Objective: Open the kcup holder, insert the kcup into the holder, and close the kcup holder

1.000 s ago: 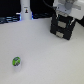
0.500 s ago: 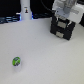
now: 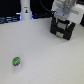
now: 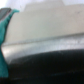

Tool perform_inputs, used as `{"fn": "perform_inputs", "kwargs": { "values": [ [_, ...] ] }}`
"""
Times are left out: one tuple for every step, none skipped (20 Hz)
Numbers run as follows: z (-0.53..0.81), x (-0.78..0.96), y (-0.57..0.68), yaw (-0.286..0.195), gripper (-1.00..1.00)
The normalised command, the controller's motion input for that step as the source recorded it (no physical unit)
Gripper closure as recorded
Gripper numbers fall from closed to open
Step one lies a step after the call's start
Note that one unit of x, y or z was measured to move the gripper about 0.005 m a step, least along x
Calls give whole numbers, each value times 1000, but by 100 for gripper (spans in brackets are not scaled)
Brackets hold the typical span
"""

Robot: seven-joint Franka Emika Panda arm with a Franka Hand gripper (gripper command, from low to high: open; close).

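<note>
The kcup holder [image 3: 62, 29] is a black boxy unit with one drawer front, standing at the back on the exterior view's right. The drawer looks shut. My gripper [image 3: 63, 19] hangs from the white arm right at the holder's top front, and its jaws are not clear enough to read. The kcup [image 3: 16, 61], a small round pod with a green top, lies on the white table far from the gripper, toward the exterior view's front left. The wrist view is blurred; it shows a dark rounded surface [image 4: 50, 55] very close, probably the holder.
A white upright object on a blue base [image 3: 25, 10] stands at the back of the table, left of the holder. A dark strip [image 3: 7, 20] runs along the table's back edge. A teal shape [image 4: 4, 30] shows at the wrist view's edge.
</note>
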Motion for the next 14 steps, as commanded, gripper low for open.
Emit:
{"fn": "perform_inputs", "kwargs": {
  "values": [
    [136,946,-274,-71,100],
    [133,947,-272,-71,100],
    [133,949,-269,-70,100],
    [133,952,-269,-68,100],
    [134,953,-277,-68,100],
    [128,956,-280,-67,100],
    [124,956,-289,-69,100],
    [135,956,-307,-68,100],
    [147,954,-295,-65,100],
    [145,954,-300,-64,100],
    [150,955,-302,-63,100],
    [151,955,-309,-66,100],
    [151,954,-311,-65,100],
    [147,953,-313,-68,100]
  ]
}}
